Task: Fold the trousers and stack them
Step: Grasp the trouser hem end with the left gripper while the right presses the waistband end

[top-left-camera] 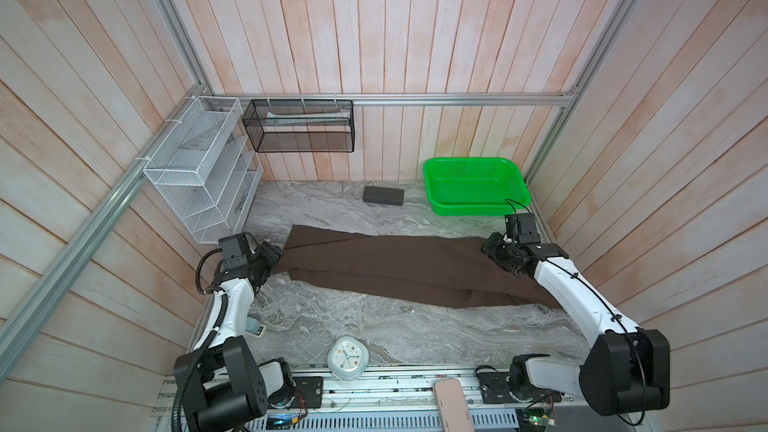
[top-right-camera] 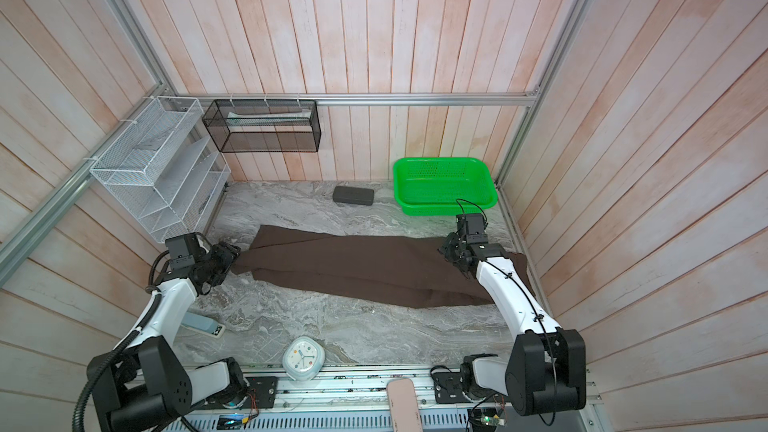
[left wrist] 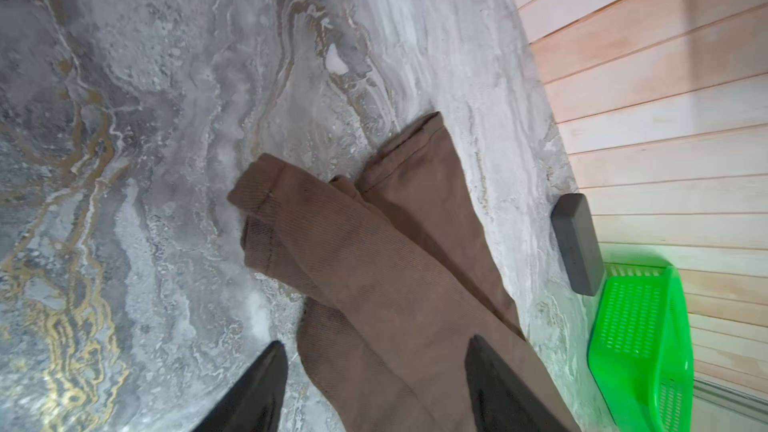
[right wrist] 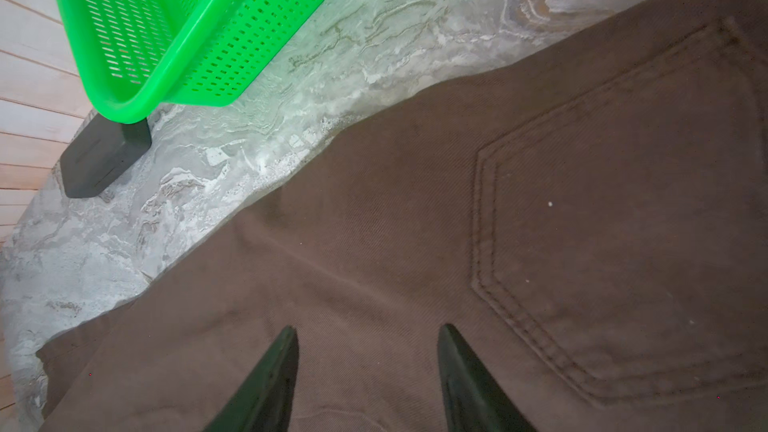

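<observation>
The trousers [top-left-camera: 395, 270] lie flat on the marble table [top-left-camera: 374, 326], stretched across its middle from 9 o'clock to 3 o'clock in both top views, with the legs folded together, one lying largely over the other. The leg ends point to 9 o'clock, where the two hems [left wrist: 266, 197] splay a little apart, and the waist end lies at 3 o'clock, partly hidden under the right arm. The left gripper [top-left-camera: 272, 257] sits at the 9 o'clock end, right by the hems; its wrist view shows the jaws spread wide over the nearer leg, the cloth lying loose on the marble between them and nothing pinched. The right gripper [top-left-camera: 496, 253] hangs over the seat of the trousers at 3 o'clock, just beside a stitched back pocket [right wrist: 623, 222]. Its jaws are also parted above flat cloth and grip nothing, though whether the tips touch the fabric cannot be told. A green basket [top-left-camera: 476, 184] stands in the far corner at about 1 o'clock, well clear of the trousers, and a dark grey case [top-left-camera: 383, 195] lies just beside it at 12 o'clock, against the back wall. An alarm clock [top-left-camera: 348, 357] sits at the near edge at 6 o'clock. Off the table's 10 o'clock corner hang a white wire rack [top-left-camera: 199, 168] and a black mesh shelf [top-left-camera: 299, 126].
</observation>
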